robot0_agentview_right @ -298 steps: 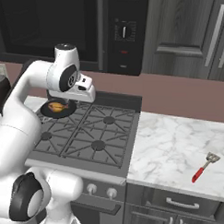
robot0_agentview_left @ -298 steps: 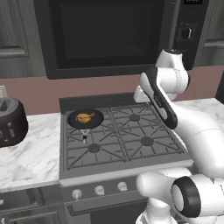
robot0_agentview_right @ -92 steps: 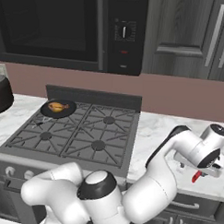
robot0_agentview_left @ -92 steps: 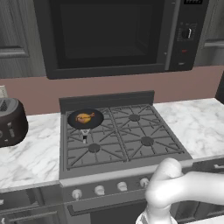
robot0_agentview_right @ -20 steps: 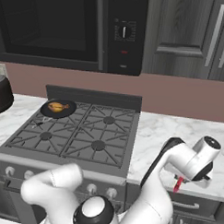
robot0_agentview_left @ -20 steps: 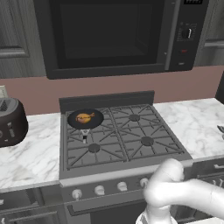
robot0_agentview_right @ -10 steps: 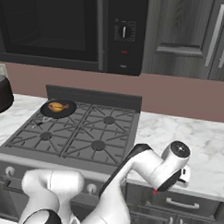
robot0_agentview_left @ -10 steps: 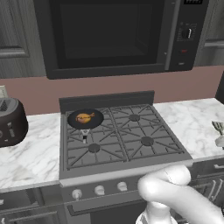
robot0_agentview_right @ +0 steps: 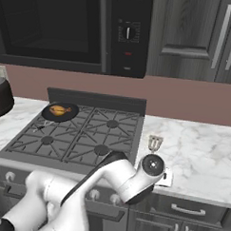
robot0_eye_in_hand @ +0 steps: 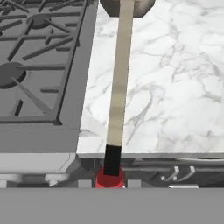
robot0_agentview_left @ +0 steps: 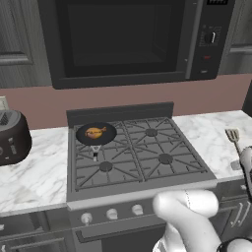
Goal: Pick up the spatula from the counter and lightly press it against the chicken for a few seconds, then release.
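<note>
Spatula [robot0_eye_in_hand: 120, 78] one, chicken [robot0_agentview_left: 95, 132] one, pan [robot0_agentview_left: 108, 137] one

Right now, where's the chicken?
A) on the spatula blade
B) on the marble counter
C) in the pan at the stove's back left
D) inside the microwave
C: the chicken lies in the dark pan at the back left of the stove, well apart from the spatula over the counter on the right.
</note>
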